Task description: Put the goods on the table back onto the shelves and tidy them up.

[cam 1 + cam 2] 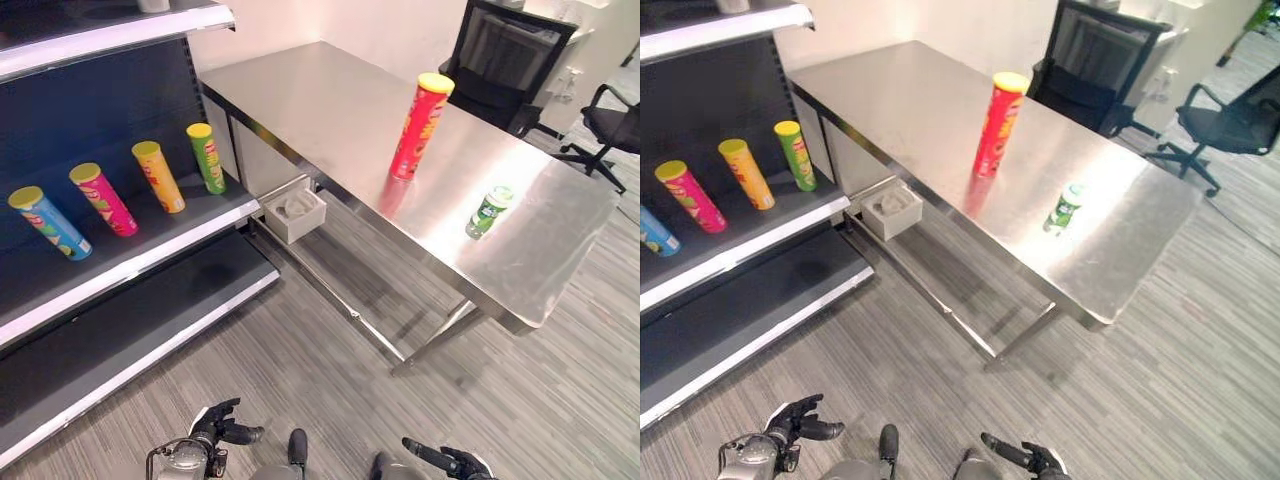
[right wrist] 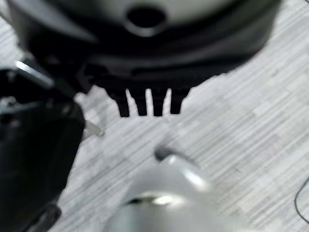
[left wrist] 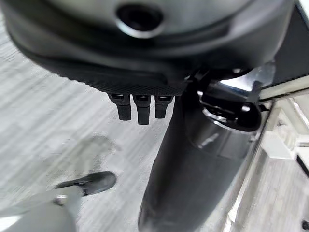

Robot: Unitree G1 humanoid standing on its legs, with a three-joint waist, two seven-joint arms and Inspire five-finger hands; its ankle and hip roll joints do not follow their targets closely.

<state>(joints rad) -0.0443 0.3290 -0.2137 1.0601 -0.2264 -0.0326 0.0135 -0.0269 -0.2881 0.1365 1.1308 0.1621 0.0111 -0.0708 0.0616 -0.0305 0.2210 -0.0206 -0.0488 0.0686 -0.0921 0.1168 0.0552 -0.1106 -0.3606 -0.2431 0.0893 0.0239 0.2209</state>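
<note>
Two goods on the table: we see a tall red can (image 1: 421, 125) upright mid-table and a small green bottle (image 1: 489, 212) standing apart from it, nearer the table's (image 1: 300, 100) right end.
Shelf (image 1: 130, 250): we count a blue can (image 1: 50, 222), pink can (image 1: 103, 199), yellow can (image 1: 159, 176) and green can (image 1: 207, 157) in a row.
Under the table: a white box (image 1: 294, 213).
Right eye view: the left hand (image 1: 798, 420) and right hand (image 1: 1025, 455) hang low over the floor, holding nothing.
Left wrist view: we see its fingers (image 3: 138, 107) straight, side by side.
Right wrist view: its fingers (image 2: 147, 104) are likewise straight.
</note>
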